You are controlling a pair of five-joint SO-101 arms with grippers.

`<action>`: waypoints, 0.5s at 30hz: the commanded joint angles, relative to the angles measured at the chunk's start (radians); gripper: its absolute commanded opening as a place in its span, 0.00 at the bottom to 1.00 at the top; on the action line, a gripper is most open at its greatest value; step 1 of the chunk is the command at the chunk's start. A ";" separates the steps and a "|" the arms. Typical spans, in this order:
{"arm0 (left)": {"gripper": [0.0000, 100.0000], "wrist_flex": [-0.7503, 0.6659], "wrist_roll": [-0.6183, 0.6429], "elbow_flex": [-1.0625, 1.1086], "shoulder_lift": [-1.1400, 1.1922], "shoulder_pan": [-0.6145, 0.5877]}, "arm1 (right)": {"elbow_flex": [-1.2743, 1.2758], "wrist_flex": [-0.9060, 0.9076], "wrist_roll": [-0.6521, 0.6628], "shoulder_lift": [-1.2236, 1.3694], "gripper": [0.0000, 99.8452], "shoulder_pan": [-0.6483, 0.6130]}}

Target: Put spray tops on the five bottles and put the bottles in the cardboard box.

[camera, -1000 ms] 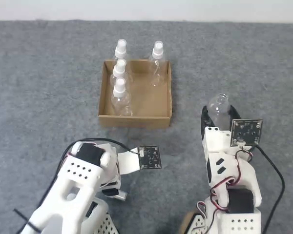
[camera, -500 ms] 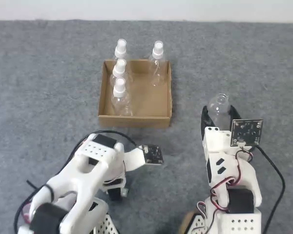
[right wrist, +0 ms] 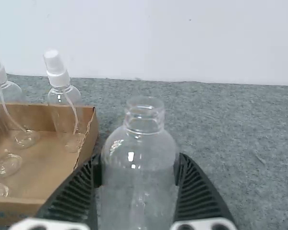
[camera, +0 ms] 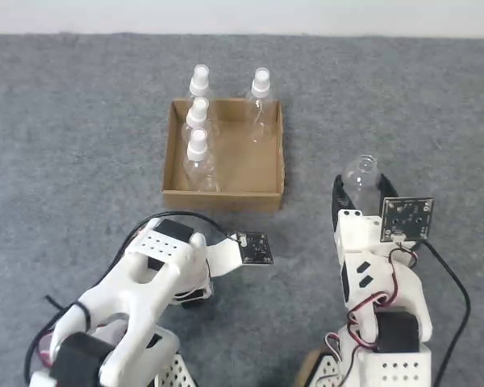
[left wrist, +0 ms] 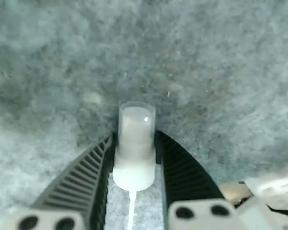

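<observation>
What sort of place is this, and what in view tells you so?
Likely a robotics lab bench: left arm and right arm at a grey carpeted table, a white wall, a cardboard box.

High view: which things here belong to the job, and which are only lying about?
Of the job:
- cardboard box
- four capped bottles inside it
- uncapped bottle, held in the right gripper
- spray top, held in the left gripper

Not of the job:
- grey carpet
- white wall behind
</observation>
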 commanded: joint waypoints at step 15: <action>0.03 0.230 0.288 -0.360 0.003 0.002 | -0.011 -0.024 0.020 -0.015 0.01 -0.019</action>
